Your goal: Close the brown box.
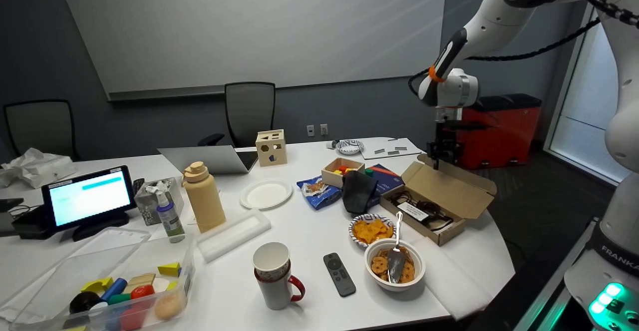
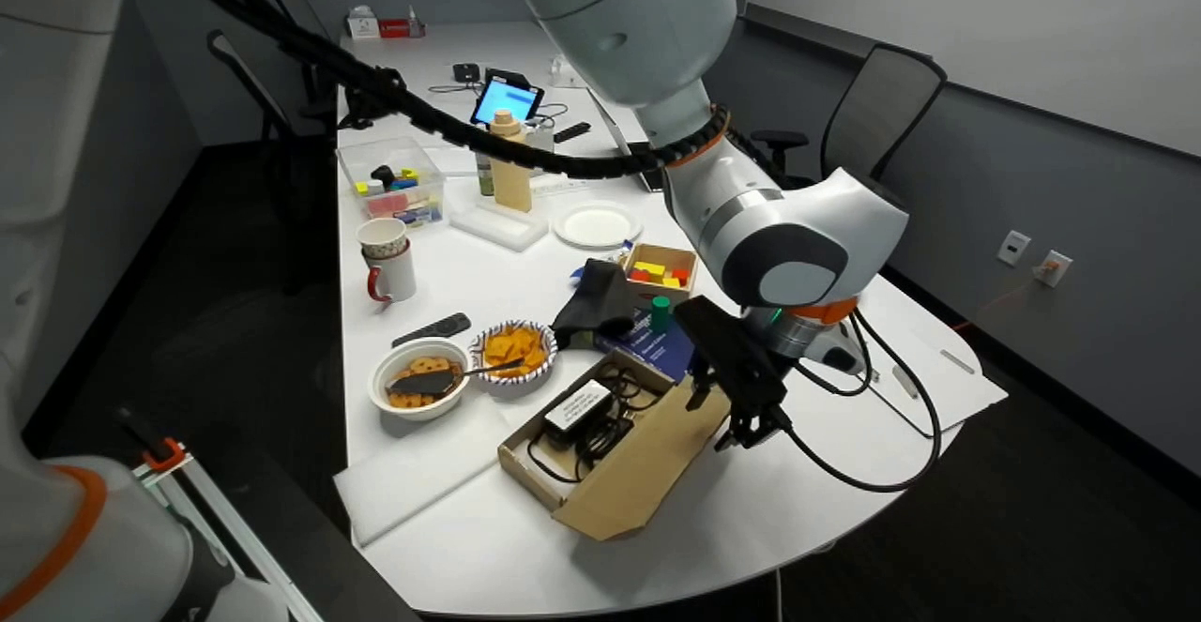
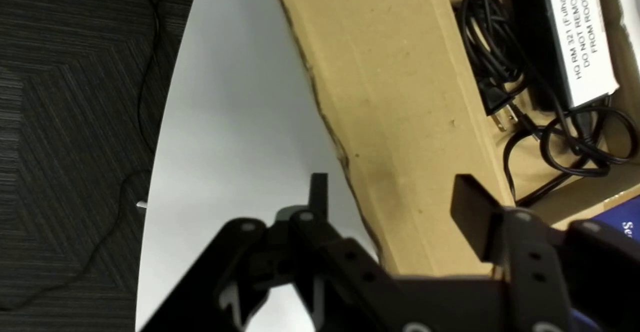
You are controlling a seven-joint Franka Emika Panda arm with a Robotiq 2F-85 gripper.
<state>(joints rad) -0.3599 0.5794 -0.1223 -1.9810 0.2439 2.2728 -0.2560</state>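
Note:
The brown box stands near the table's rounded end. Its lid is tilted back open in both exterior views. A black power adapter with a white label and coiled cables lie inside. My gripper points down at the lid's far end in both exterior views. In the wrist view the gripper is open and empty. One finger shows over the white table beyond the lid's outer edge, the other over the lid. Whether a finger touches the lid cannot be told.
A blue book, a black pouch and a wooden tray of blocks sit beside the box. A chip bowl and a cookie bowl with a server stand near it. The table edge is close to the lid.

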